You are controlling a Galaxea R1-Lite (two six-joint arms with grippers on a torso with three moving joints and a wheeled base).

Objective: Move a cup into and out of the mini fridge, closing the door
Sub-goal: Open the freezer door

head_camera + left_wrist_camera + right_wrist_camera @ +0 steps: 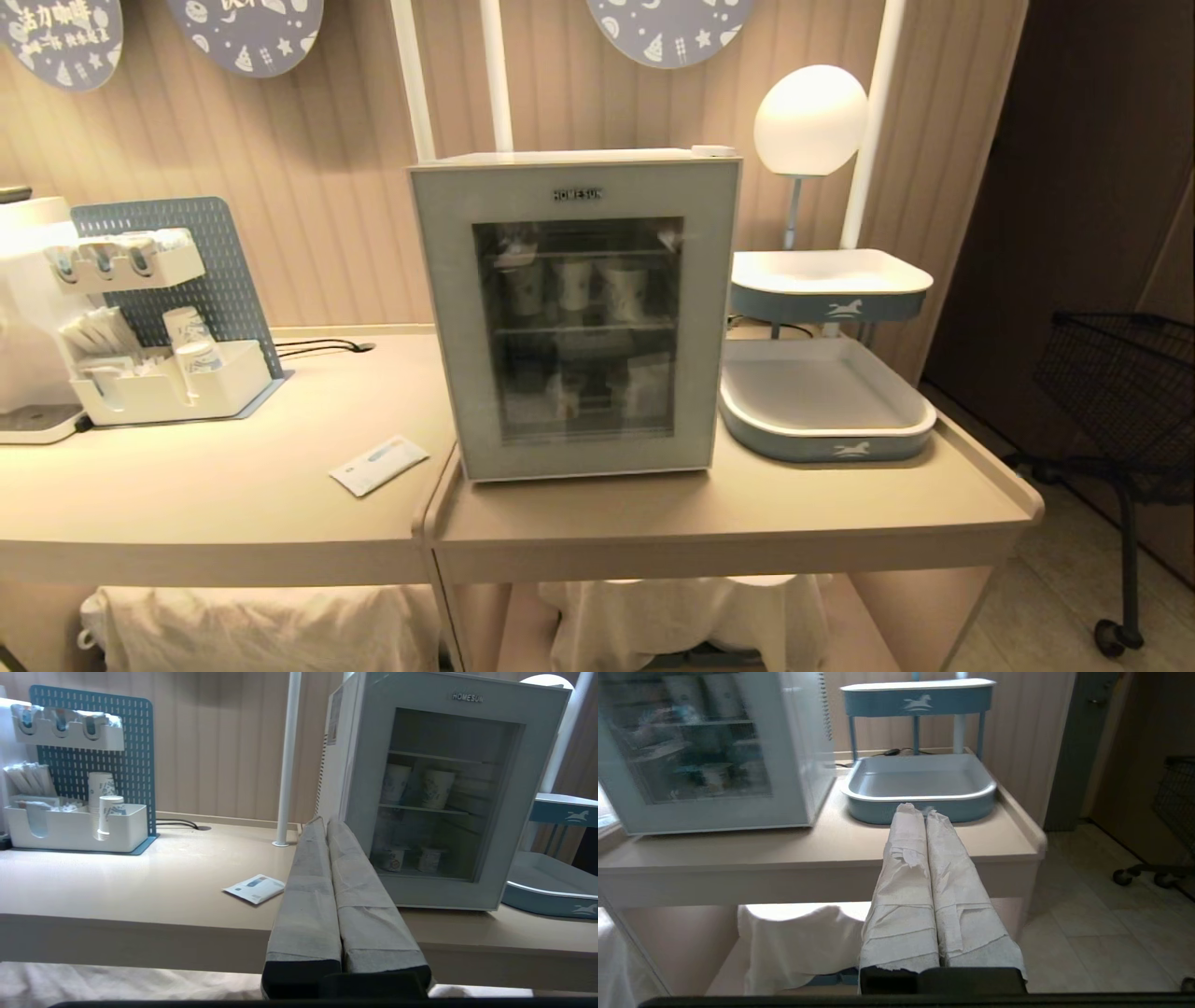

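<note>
**Fridge shut, both grippers closed and empty in front of the counter**

Nearest you, the left gripper (325, 823) and right gripper (915, 809) each show wrapped fingers pressed together, holding nothing; neither appears in the head view. The left one points toward the mini fridge's (574, 317) left front corner, the right toward the lower tray (826, 439) just right of the fridge. On the counter (728, 513), a small packet (378, 464) lies left of the fridge. The fridge stands upright, taller than wide, its door (579, 187) closed and facing you. Through the dark glass you can make out paper cups (571, 283) on the middle wire shelf; items on the lower shelf are too dim to identify. Behind the tray, a second tray (831, 285) stands raised.
</note>
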